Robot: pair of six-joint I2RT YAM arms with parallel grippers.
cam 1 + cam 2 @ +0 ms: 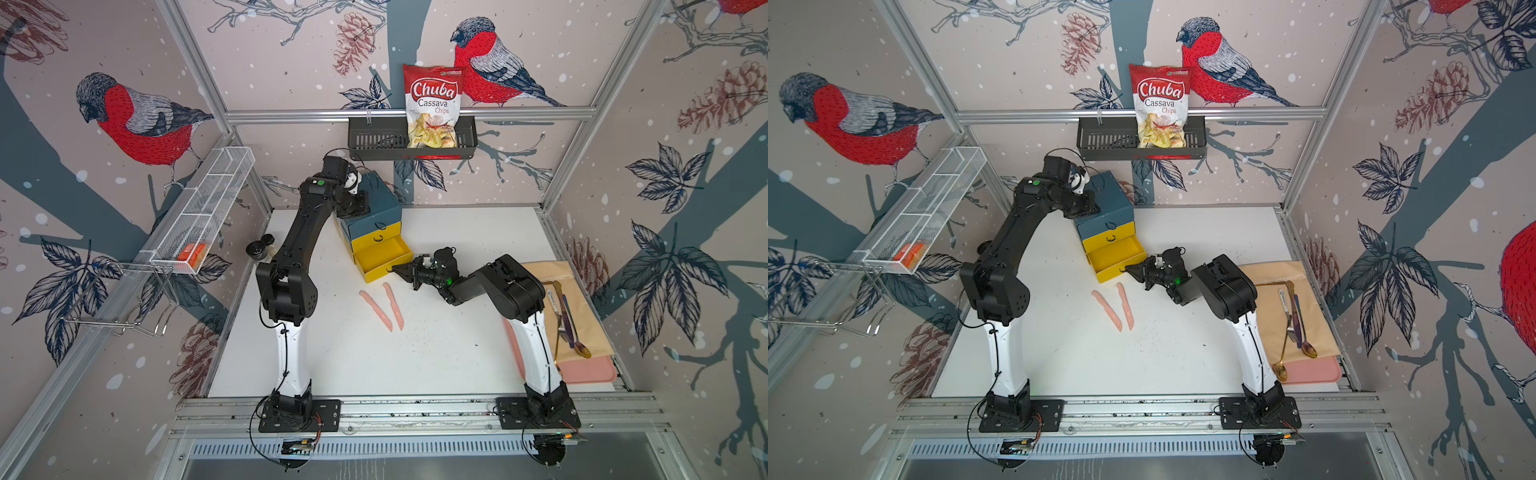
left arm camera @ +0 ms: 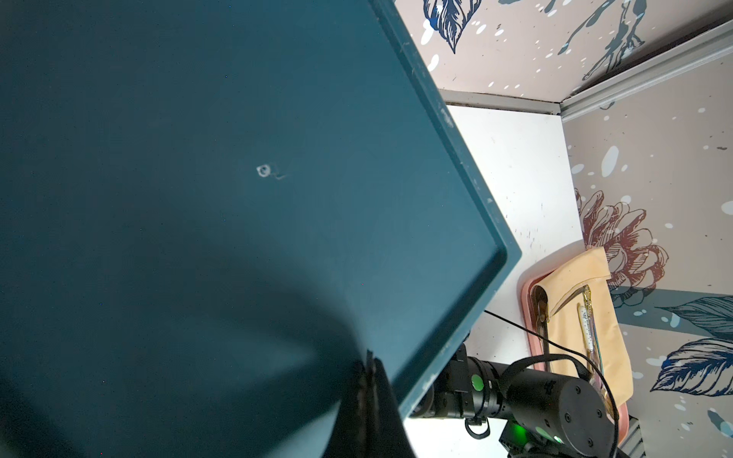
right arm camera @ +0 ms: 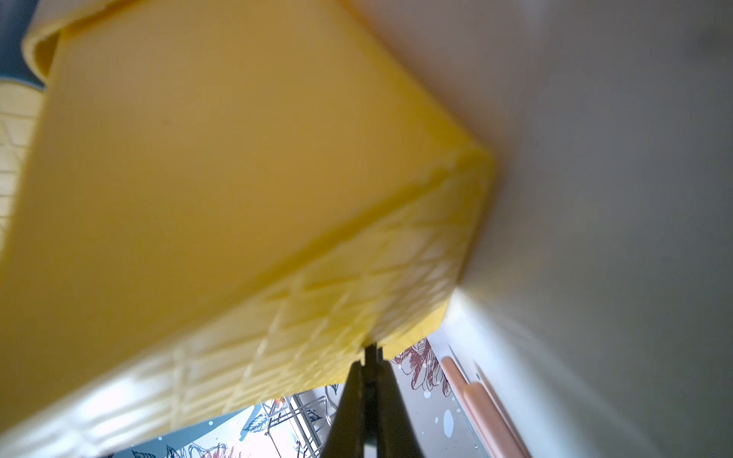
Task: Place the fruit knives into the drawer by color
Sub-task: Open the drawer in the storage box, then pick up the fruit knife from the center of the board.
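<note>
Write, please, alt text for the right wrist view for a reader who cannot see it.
A yellow drawer, close and blurred, fills most of the frame, showing one smooth face and one lattice-patterned face. The dark right hand, shut, meets the edge of the patterned face. Beside it two salmon-pink knives lie together on the white table.

White table [image 1: 436, 365] with drawer [image 1: 384, 203] and pink knives [image 1: 376, 311]

yellow drawer [image 3: 238, 178]: blurred, cut off | pink knives [image 3: 486, 416]: cut off by edge | right end effector: cut off by edge
</note>
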